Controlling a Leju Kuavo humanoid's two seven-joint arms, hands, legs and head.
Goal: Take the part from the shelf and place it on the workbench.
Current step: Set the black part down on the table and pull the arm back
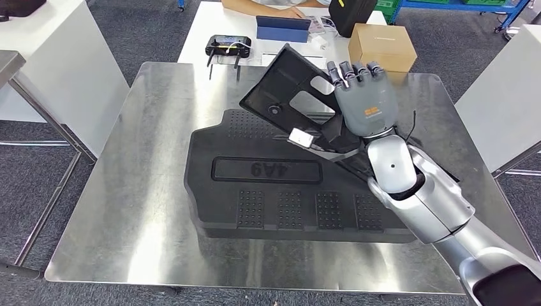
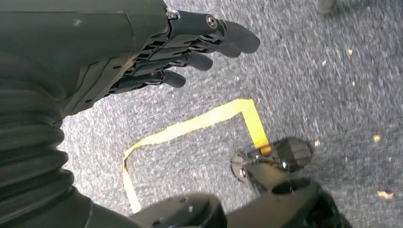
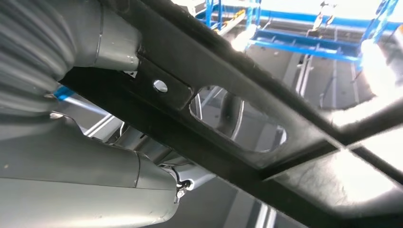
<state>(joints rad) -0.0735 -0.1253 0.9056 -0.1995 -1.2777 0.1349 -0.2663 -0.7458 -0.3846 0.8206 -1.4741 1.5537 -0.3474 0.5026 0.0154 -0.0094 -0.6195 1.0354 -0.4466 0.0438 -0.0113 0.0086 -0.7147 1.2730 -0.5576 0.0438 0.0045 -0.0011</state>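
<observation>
Right hand grips part (tilted) — raised.

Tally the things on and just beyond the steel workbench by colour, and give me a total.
Black: 4, namely large moulded panel, flat bracket part held by the right hand, handheld controller, dark bag
Blue: 1, tablet
Brown: 1, cardboard box
Total: 6

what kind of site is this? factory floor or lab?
Likely a workshop or factory test area. A steel workbench carries a large black moulded panel, the right hand holds a black part above it, and blue racking stands behind. Yellow tape marks the grey carpet.
</observation>
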